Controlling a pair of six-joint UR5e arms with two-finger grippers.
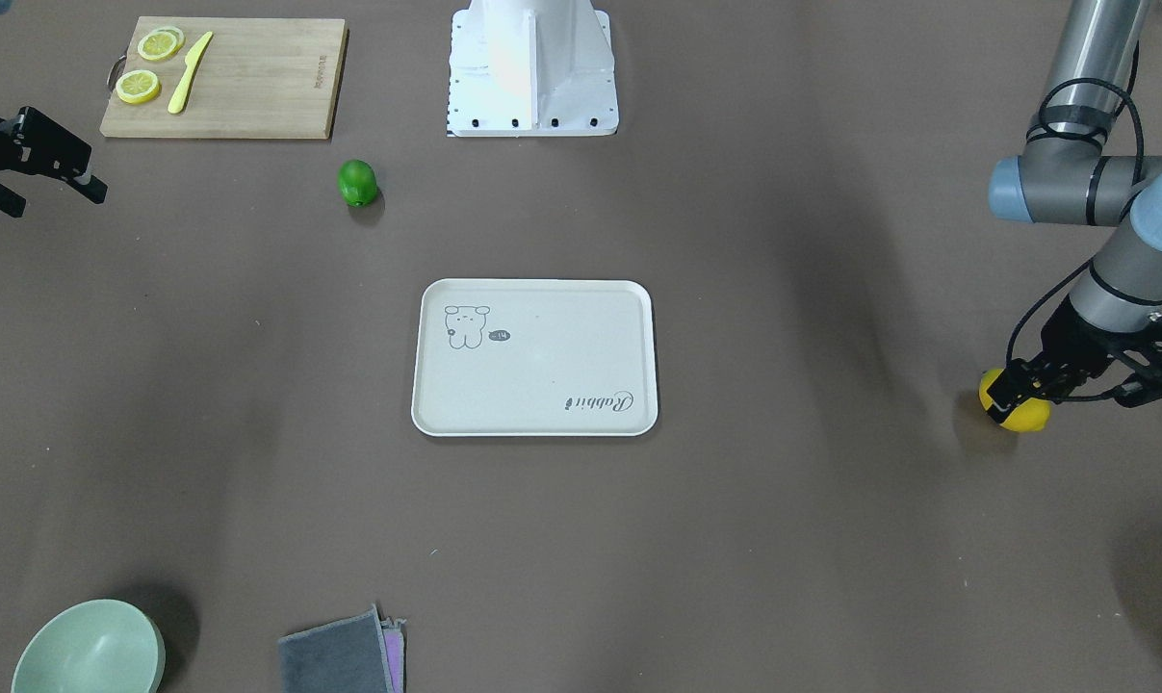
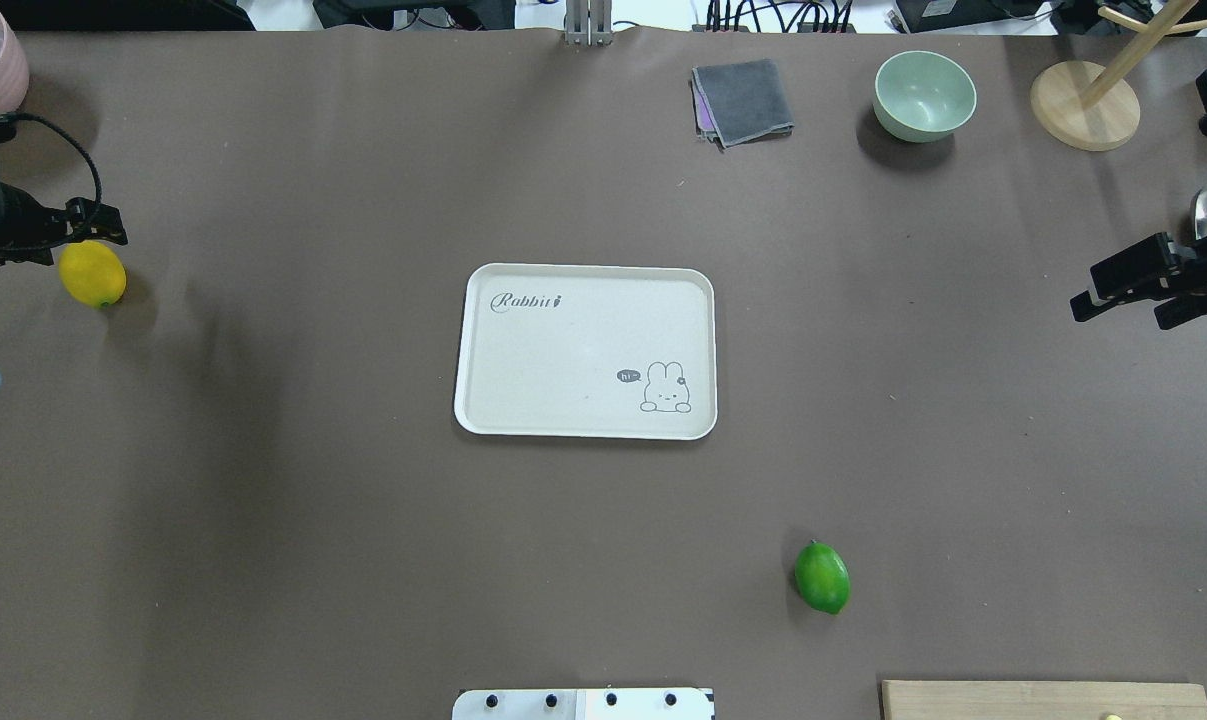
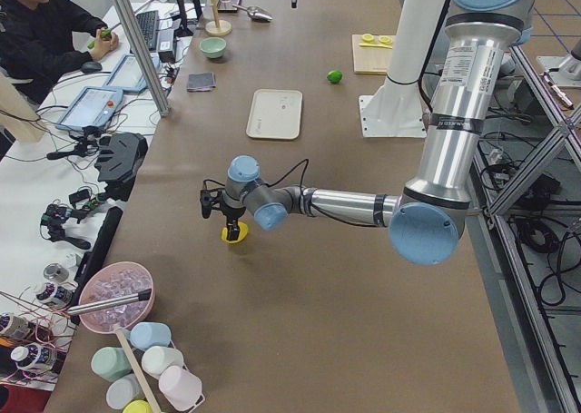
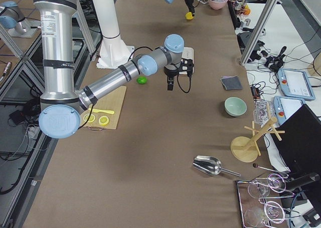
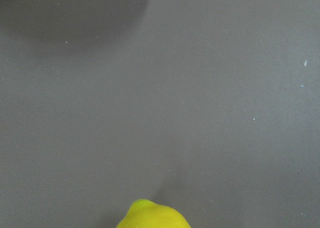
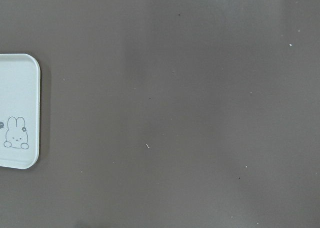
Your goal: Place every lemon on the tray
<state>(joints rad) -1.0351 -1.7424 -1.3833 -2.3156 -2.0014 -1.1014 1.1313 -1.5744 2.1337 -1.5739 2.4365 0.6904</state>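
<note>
The cream tray lies at the table's middle with nothing on it; it also shows in the overhead view and at the left edge of the right wrist view. The yellow lemon lies at the table's far left end. My left gripper is right over it, jaws looking open, one fingertip overlapping it. Its tip shows at the bottom of the left wrist view. The green lemon lies near the cutting board. My right gripper is open and empty, away from it.
A wooden cutting board holds lemon slices and a yellow knife. A green bowl, a folded grey cloth and a wooden stand sit at the far edge. The robot base is at the near edge.
</note>
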